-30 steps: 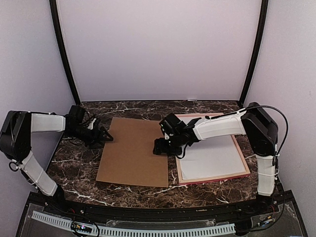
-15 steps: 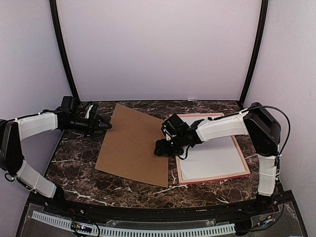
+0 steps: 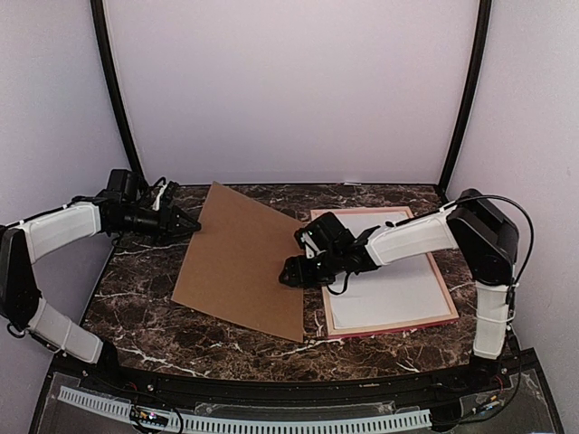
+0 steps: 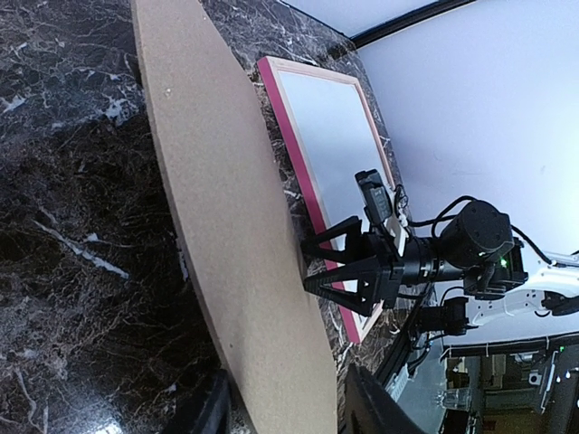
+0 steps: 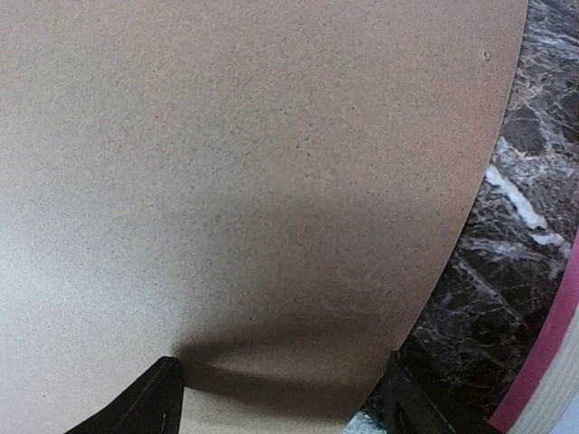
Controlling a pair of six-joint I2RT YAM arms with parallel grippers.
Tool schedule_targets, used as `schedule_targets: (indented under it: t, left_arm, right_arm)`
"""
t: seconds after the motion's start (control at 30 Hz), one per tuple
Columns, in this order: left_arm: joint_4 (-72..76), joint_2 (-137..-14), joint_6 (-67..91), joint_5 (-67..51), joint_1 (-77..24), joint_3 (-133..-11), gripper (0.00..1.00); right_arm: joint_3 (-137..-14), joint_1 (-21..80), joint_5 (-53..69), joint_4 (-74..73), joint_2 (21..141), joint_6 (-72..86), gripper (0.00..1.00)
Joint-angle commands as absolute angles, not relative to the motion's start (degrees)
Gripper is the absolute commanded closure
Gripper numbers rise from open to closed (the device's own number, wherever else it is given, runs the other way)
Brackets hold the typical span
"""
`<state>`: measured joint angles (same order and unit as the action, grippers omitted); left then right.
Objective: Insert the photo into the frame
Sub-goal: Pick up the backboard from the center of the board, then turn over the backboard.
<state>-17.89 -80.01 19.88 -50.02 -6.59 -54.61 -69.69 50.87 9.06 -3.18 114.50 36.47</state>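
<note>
You are working on a dark marble table (image 3: 145, 289) veined with white, glossy where the light catches it. Pale lilac walls (image 3: 289, 90) close it in on 3 sides, and 2 black poles (image 3: 113, 90) rise from the far corners.

The frame (image 3: 393, 326) lies flat at the right of the overhead view. Its pink rails run around the photo (image 3: 398, 294), which rests inside it with only its plain white side showing.

A brown board (image 3: 240, 271) of cardboard fills the middle of the table, turned askew, with its far left corner pointing at your left claw (image 3: 192, 222). In the left wrist view the board runs between the 2 fingers and seems raised off the marble. You cannot tell from these views whether the fingers pinch it.

Your right claw (image 3: 288, 271) sits at the board's right edge, just beside the frame's left rail, with its jaws spread wide. In its wrist view both fingertips (image 5: 163, 398) stand well apart at the bottom of the picture over bare cardboard. Nothing is held between them, and a soft shadow lies under them.
</note>
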Motion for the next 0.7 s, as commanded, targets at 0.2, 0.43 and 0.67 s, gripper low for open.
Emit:
schedule_targets:
  t: [0.2,0.43,0.67]
  left_arm:
    - [-21.0,-79.1,19.4,-53.6,-8.4,-56.4,0.62]
    - [-25.6,-78.8,18.4,-46.8,-8.4,-59.1,0.68]
    - [-29.9,-79.4,17.2,-42.8,-8.4,-61.0,0.89]
  right_arm:
    - [-63.5,52.8,22.8,10.1,117.4,36.8,0.24]
    - [-62.4,52.8,22.0,10.1,117.1,37.2,0.25]
    - [-63.3,52.8,21.4,8.3,116.6,36.8,0.24]
